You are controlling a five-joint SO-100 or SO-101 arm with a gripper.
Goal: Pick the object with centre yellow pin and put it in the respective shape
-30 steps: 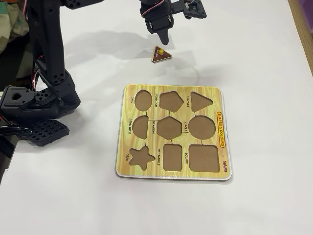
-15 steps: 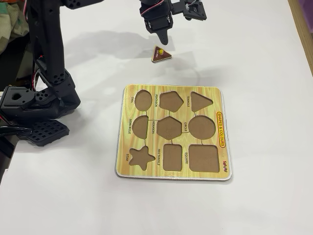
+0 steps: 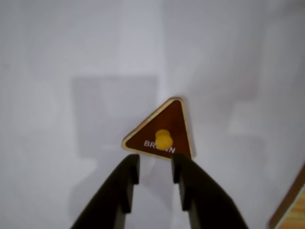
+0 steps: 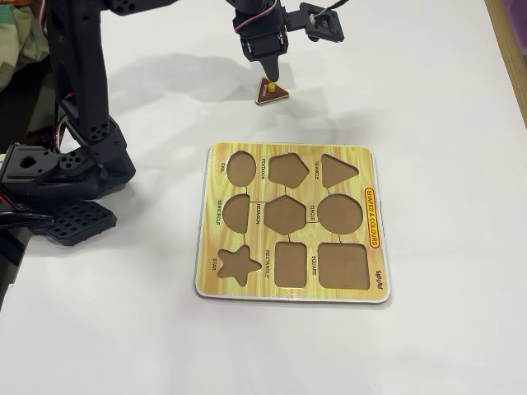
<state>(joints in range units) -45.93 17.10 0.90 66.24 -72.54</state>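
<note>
While pincer (image 3: 155,171) gapes slightly, empty | triangle (image 3: 162,133) reads "BROWN" | board (image 4: 288,224): "SHAPES & COLOURS"

Bare table (image 4: 428,90) rings the triangle (image 4: 269,92); puzzle board (image 4: 290,290) lies well apart.

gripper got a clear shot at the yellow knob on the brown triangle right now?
Probably yes. The gripper sits just short of the brown triangle with jaws apart, lined up on the yellow knob. Only bare white table surrounds the piece; the puzzle board lies well clear.
</note>
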